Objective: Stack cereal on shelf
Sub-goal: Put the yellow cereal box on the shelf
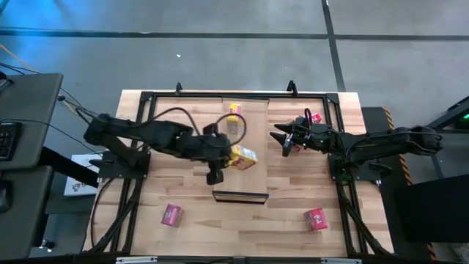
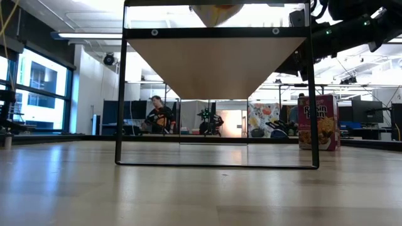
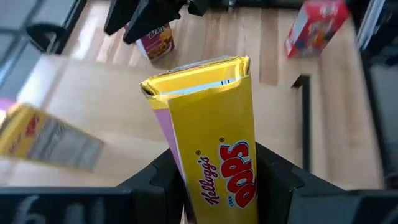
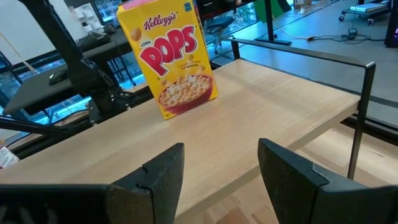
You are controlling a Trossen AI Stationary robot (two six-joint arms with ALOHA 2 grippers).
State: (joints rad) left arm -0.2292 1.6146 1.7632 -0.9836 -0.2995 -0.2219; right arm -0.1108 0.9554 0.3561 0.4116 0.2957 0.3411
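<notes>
**Me:** While my left gripper (image 3: 217, 186) pinches a yellow Corn Pops box (image 3: 211, 130) by its lower half, that box hangs over the shelf (image 1: 253, 132), near the board's middle in the high view. A second yellow box (image 4: 171, 59) already stands upright on the shelf, toward twelve o'clock.

**Partner:** And your other hand?

**Me:** My right gripper (image 4: 221, 177) hovers at the shelf's three-o'clock end, fingers about half open, holding nothing.

**Partner:** Where is the rest of the cereal?

**Me:** A pink box (image 1: 171, 214) lies on the tabletop (image 1: 190, 235) at about seven o'clock, a red box (image 1: 316, 218) at about five, and another red one (image 1: 315, 117) sits just past my right wrist, around two o'clock. A purple raisin bran box (image 2: 318, 122) stands beyond the frame in the low view.

**Partner:** How will the yellow one handle?

**Me:** I judge it light, thin card, easily dented and fairly slick. Its top flaps already gape a little. I'd squeeze gently across the narrow sides, low down, and set it flat so that it doesn't tip.
</notes>
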